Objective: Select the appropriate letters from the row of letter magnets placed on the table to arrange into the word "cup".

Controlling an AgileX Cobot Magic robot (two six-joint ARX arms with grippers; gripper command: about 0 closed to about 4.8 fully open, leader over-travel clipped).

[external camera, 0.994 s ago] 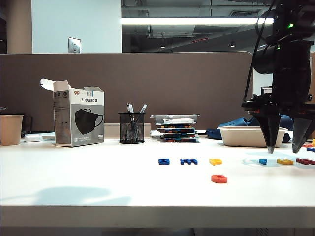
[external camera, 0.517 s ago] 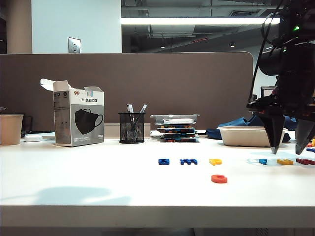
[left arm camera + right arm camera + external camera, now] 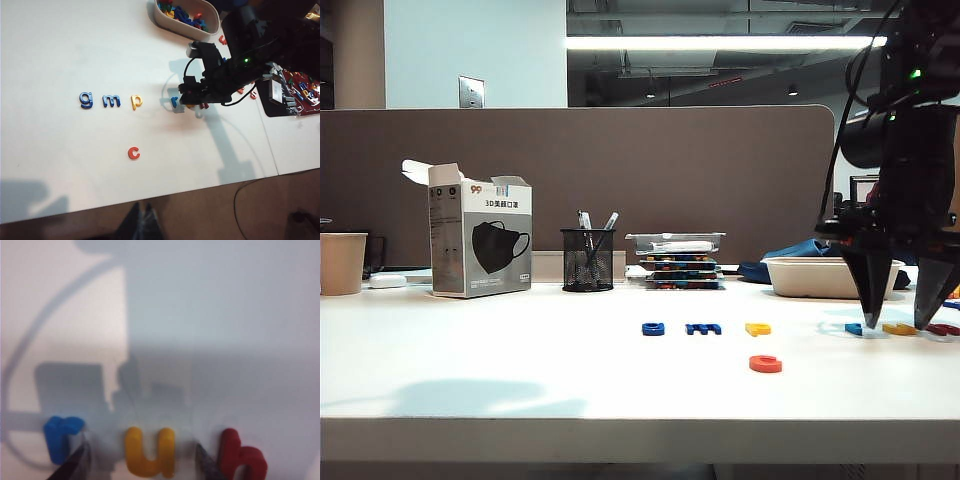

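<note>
The row of letter magnets lies on the white table (image 3: 520, 380): dark blue g (image 3: 86, 100), dark blue m (image 3: 111, 101), yellow p (image 3: 136, 101) (image 3: 757, 328), light-blue r (image 3: 61, 437), yellow u (image 3: 149, 442) (image 3: 899, 329), red h (image 3: 240, 460). The red c (image 3: 133, 153) (image 3: 765, 364) lies alone in front of the row. My right gripper (image 3: 142, 460) (image 3: 897, 318) is open, tips down at the table on either side of the u. My left gripper (image 3: 145, 214) is shut and empty, high over the table's front edge.
A beige tray (image 3: 830, 277) holding more letters stands behind the right gripper. At the back are a mesh pen cup (image 3: 587, 260), a mask box (image 3: 480, 240), a paper cup (image 3: 342, 262) and stacked letter cases (image 3: 680, 262). More loose letters (image 3: 300, 90) lie right of the table.
The right gripper has sunk toward the table and its tips now stand beside the yellow u. The letters and the left arm have not moved.
</note>
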